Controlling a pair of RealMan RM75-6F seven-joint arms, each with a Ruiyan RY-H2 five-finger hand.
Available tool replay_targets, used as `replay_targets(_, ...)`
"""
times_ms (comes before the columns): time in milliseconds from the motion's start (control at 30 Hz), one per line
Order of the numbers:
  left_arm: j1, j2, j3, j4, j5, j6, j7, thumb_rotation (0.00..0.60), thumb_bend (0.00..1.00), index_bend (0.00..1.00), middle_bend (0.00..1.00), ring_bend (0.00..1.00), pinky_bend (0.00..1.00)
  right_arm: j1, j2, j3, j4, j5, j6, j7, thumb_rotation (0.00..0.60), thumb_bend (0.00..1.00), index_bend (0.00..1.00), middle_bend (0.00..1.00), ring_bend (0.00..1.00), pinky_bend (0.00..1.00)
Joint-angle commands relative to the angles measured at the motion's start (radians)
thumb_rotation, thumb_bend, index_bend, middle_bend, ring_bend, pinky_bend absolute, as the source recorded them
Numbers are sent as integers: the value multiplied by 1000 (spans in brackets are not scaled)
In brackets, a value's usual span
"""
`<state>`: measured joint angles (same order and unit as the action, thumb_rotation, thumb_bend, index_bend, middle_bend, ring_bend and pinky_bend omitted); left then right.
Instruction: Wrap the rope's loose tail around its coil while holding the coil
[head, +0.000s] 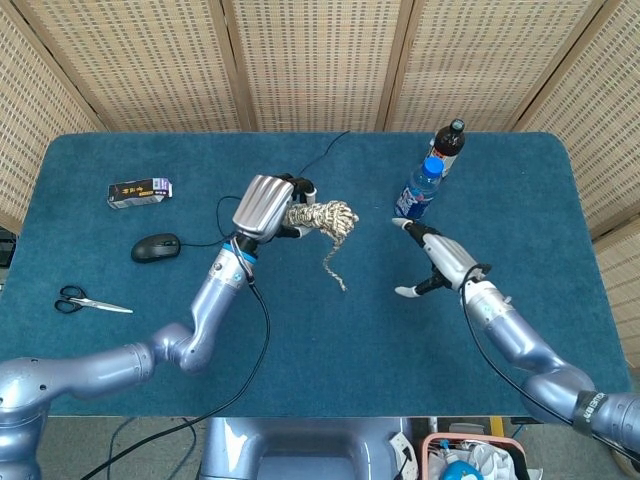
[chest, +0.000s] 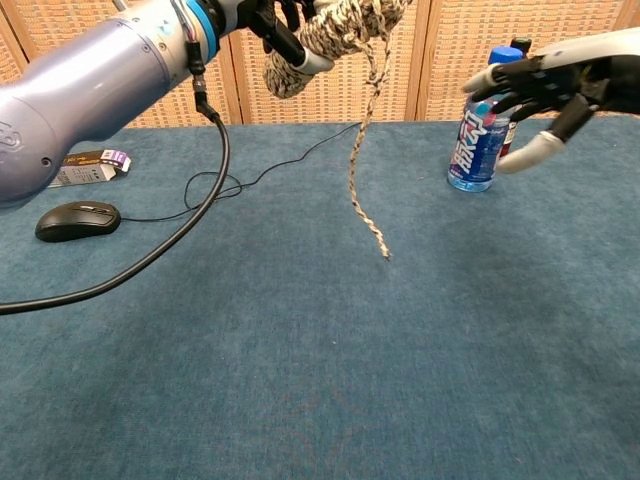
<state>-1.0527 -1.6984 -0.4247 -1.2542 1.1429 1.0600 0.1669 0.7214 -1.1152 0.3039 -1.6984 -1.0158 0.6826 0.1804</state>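
Bright, even light, faint soft shadows, sharp focus, perhaps slight blur at chest-view edges.
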Motion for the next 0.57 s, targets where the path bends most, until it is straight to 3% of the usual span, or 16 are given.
replay_targets(33, 5, 12, 11, -3, 20, 10, 6, 600, 494, 706, 599, 516, 627, -54, -27, -56, 76, -118, 118, -67, 600, 0, 0, 0, 0, 0)
replay_targets(267, 26, 62, 58, -8, 110, 55, 23, 600, 492, 706, 600, 516, 627, -143, -114, -148, 289, -361, 384, -166, 600, 0, 0, 0, 0, 0)
replay_targets(567, 59, 111, 85, -53, 128, 71, 52, 600, 493, 706, 599, 516, 627, -182, -180, -150, 424, -433, 539, -203, 600, 0, 0, 0, 0, 0)
